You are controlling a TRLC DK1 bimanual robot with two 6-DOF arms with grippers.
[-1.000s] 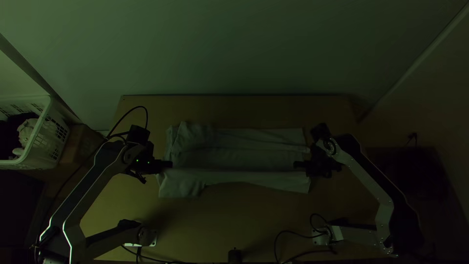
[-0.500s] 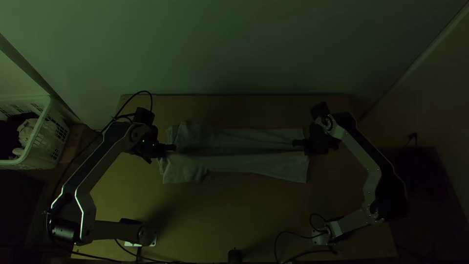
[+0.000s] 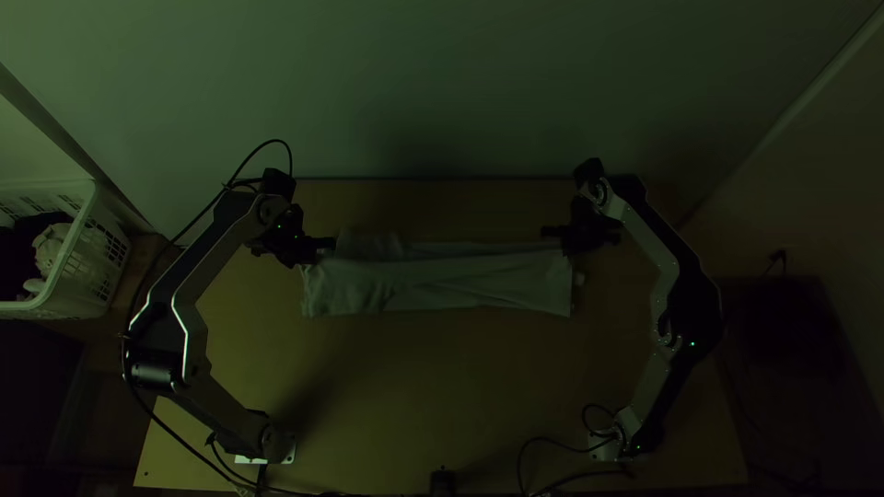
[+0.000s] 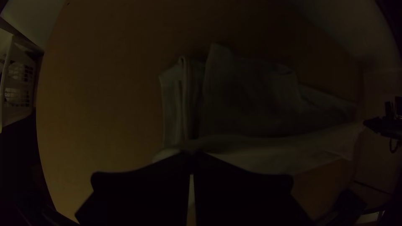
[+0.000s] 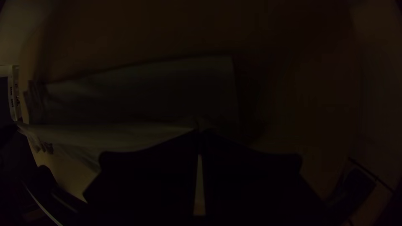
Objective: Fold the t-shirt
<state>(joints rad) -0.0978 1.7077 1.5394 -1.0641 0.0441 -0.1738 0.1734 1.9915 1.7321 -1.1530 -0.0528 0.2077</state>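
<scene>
T-shirt [image 3: 440, 283]: folded strip across table [image 3: 405, 396], narrower than before.
Its near edge has shifted toward the table's far edge; left gripper [image 3: 331, 243] and right gripper [image 3: 545, 232], likewise displaced, each pinch an end of the raised cloth.

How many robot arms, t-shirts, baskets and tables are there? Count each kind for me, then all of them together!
Robot arms: 2 (left arm and right arm)
T-shirt: 1
White basket: 1
Wooden table: 1
Total: 5
</scene>
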